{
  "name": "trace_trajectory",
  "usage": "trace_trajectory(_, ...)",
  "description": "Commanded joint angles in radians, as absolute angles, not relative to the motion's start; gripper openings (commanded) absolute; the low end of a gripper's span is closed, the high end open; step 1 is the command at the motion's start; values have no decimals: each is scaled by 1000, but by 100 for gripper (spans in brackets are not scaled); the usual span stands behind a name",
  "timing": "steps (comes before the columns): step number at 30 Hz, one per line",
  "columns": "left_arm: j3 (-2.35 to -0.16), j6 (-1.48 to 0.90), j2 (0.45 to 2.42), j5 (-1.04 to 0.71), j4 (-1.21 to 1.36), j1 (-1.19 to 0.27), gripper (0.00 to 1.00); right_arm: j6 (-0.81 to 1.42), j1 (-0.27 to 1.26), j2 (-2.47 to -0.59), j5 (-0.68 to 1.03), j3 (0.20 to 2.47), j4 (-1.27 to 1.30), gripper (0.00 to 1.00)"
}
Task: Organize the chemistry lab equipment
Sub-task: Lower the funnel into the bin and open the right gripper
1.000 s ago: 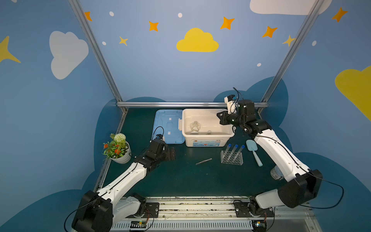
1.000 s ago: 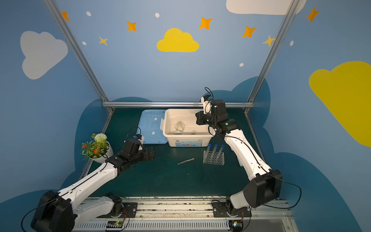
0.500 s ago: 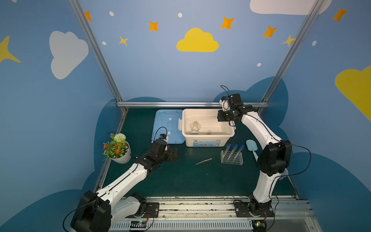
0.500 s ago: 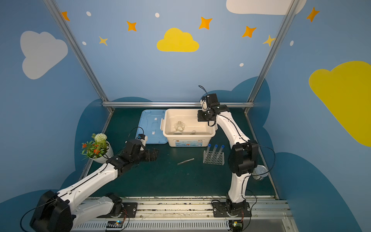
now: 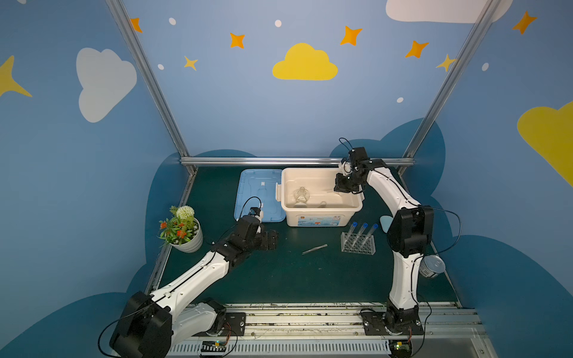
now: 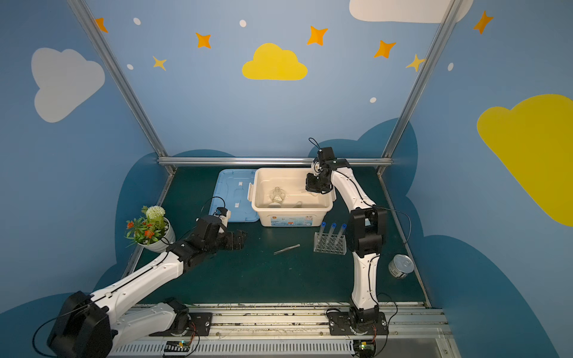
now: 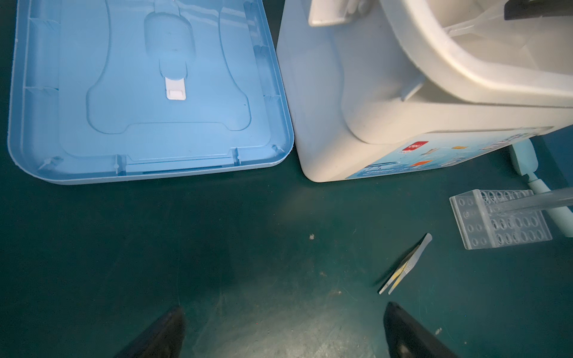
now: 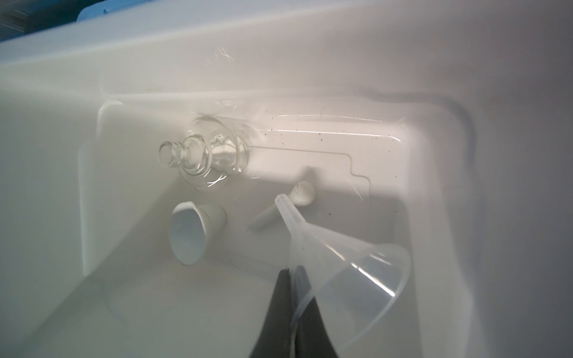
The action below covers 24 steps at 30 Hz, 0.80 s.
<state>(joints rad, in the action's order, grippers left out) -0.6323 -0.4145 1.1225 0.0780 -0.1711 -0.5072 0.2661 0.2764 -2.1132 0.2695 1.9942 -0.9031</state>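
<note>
Right gripper (image 8: 293,279): the fingers (image 8: 279,310) are pressed together on the wall of the clear funnel (image 8: 350,266) at its wide rim. The cone hangs beside them and the spout points away from them toward the pestle (image 8: 288,206); whether spout and pestle touch cannot be told. Beyond the spout, on the floor of the white bin (image 5: 322,218), lie the white mortar (image 8: 195,232), tipped on its side, and the clear flask (image 8: 210,158). In both top views this gripper sits over the bin's 2 o'clock corner. Left gripper (image 5: 273,240): the fingers (image 7: 164,334) are spread wide, holding nothing, low over the green mat (image 5: 279,279). The tweezers (image 5: 314,249) lie on the mat at its 3 o'clock, apart from the fingertips. Farther along the same line stands the clear rack (image 5: 358,243), carrying three blue-capped test tubes (image 5: 361,232) that lean toward 1 o'clock. The bin is at 1 o'clock from the left gripper. The blue lid (image 5: 257,192) lies flat, just beside the bin at the bin's 9 o'clock.
</note>
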Motion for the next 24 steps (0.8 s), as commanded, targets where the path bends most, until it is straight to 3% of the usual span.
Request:
trace_trajectory(1,-627,-399,1134,83,-164,-512,100,300,271,-2108,301,1964,-911,0)
trace_trajectory(24,-621,-401,1158,85,-164,-516,100,331,262,-2199,334,1960,-930,0)
